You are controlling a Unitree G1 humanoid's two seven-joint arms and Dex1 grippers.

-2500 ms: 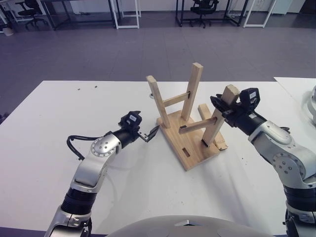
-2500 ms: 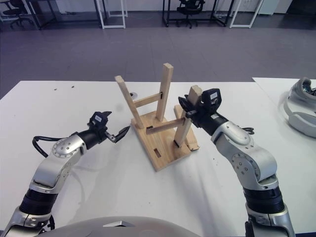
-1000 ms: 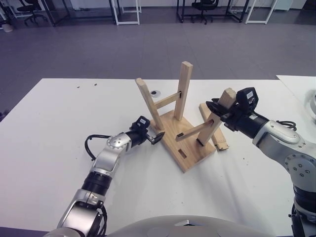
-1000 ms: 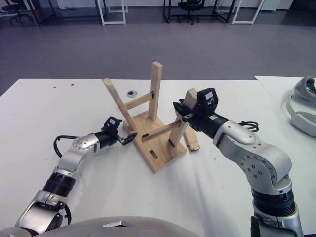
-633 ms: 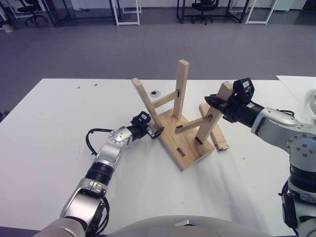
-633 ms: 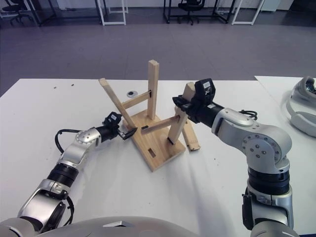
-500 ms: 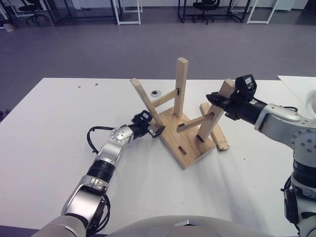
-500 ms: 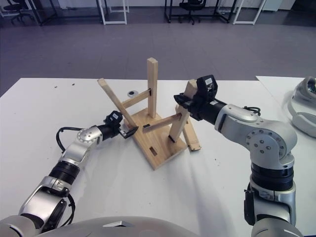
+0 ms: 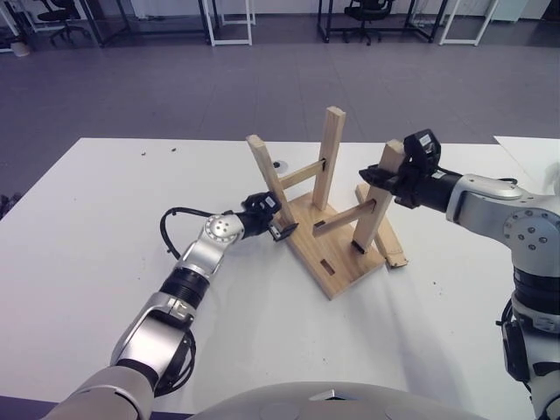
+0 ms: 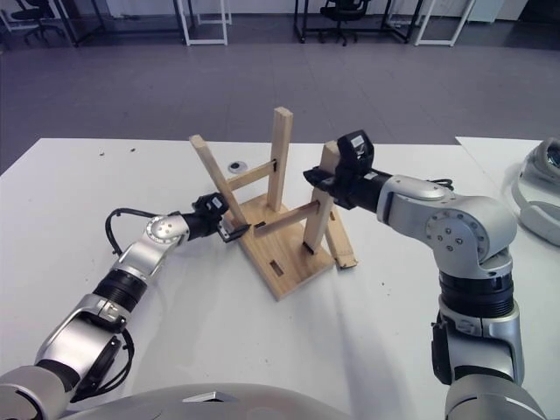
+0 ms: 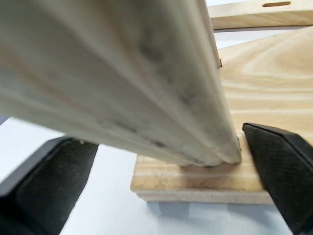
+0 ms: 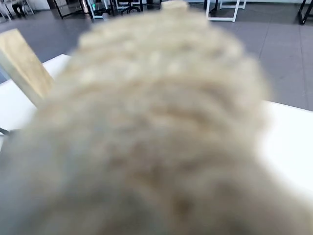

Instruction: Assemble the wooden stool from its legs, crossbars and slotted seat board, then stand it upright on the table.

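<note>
Mid-assembly: the right claw [image 9: 388, 181] clamps the right leg [image 9: 369, 219] near its top, while the left claw [image 9: 280, 229] straddles the left leg [image 9: 265, 179], fingers apart. Next probably comes seating the spare leg [image 9: 395, 254] in the seat board [image 9: 337, 267].

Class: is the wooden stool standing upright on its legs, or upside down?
Upside down: its seat board is down on the table and the legs point upward.

White table [image 9: 79, 227] extends beneath left gripper [image 9: 280, 229] and right gripper [image 9: 385, 181]. Beyond both grippers: grey floor [image 9: 175, 87], white desk frames [image 9: 229, 22], black office chairs [image 9: 363, 12]. Outboard of right gripper: second white table [image 9: 529, 149].
</note>
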